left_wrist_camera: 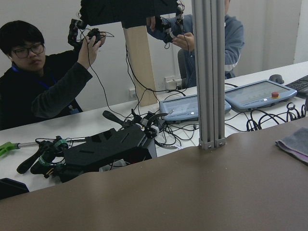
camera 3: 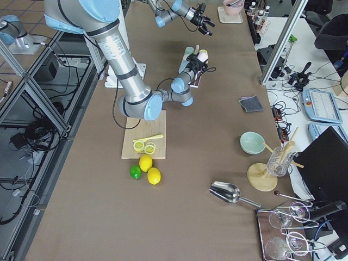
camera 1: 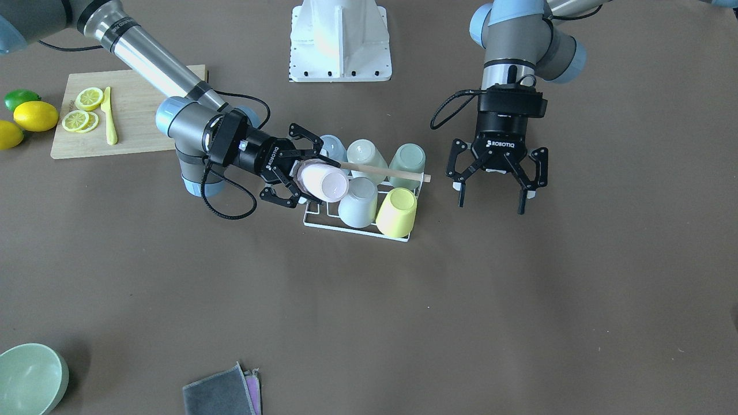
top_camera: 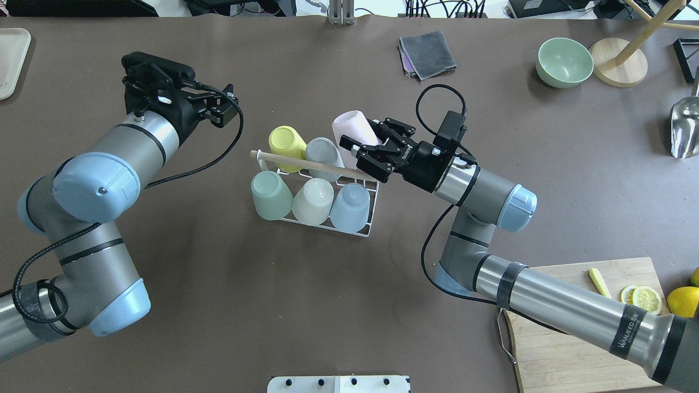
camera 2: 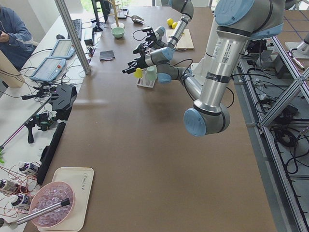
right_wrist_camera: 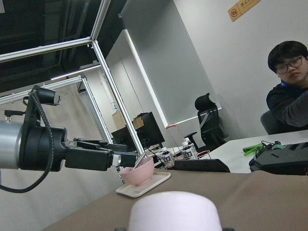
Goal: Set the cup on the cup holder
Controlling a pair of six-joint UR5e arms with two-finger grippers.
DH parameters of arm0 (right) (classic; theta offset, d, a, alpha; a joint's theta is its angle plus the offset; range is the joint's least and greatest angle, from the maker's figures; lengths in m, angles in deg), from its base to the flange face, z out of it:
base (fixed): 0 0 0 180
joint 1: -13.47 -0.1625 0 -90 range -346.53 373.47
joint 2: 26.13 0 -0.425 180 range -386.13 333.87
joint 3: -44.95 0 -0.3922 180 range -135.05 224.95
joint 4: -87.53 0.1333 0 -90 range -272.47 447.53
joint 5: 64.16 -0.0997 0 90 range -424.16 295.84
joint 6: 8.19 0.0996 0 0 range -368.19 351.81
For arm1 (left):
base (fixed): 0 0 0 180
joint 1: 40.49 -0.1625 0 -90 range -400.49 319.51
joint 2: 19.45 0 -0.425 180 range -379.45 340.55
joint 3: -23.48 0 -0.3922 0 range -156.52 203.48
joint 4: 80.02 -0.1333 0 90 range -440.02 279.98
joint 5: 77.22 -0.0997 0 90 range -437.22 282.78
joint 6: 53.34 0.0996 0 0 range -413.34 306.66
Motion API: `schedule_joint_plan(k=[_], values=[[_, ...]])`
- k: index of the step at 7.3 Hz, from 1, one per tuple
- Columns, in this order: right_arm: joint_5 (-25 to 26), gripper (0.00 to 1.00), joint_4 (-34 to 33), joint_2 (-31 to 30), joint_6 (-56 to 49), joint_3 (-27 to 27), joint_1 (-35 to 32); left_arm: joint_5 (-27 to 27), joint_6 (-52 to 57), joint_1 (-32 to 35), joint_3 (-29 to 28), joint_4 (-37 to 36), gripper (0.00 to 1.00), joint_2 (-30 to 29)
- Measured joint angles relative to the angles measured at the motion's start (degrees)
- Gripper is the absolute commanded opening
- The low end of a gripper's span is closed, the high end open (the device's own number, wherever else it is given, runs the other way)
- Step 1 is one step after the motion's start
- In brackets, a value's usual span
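Seen from the front-facing camera, the pale pink plastic cup (camera 1: 323, 181) is tilted at the 9 o'clock end of the white wire cup holder with a wooden rod (camera 1: 323, 225). The right gripper (camera 1: 311, 173) is clamped on it. At 3 o'clock the left gripper (camera 1: 491, 199) hangs with fingers spread over the brown table (camera 1: 369, 317).

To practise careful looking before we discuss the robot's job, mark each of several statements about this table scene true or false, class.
1. The right gripper grips a pink cup. True.
2. The left gripper holds the yellow cup. False: it hangs open and empty beside the cup holder; the yellow cup sits on the holder.
3. Apart from the pink one, five cups sit on the cup holder. True.
4. The lemon slices lie in the green bowl. False: they lie on the wooden cutting board.
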Motion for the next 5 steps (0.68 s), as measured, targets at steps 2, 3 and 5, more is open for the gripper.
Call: schedule_joint_plan(k=[2, 3, 5], values=[[0.00, 0.00, 0.06, -0.10, 0.02, -0.03, 0.14, 11.92, -2.97, 6.23, 0.13, -10.05, 0.99, -1.83], [0.02, 0.00, 0.07, -0.14, 0.06, -0.07, 0.17, 19.96, -3.87, 9.99, 0.09, -14.81, 0.99, -2.16], [0.07, 0.76, 0.07, -0.17, 0.14, -0.15, 0.18, 37.37, -4.60, 18.98, -0.47, -24.92, 0.99, -1.71]])
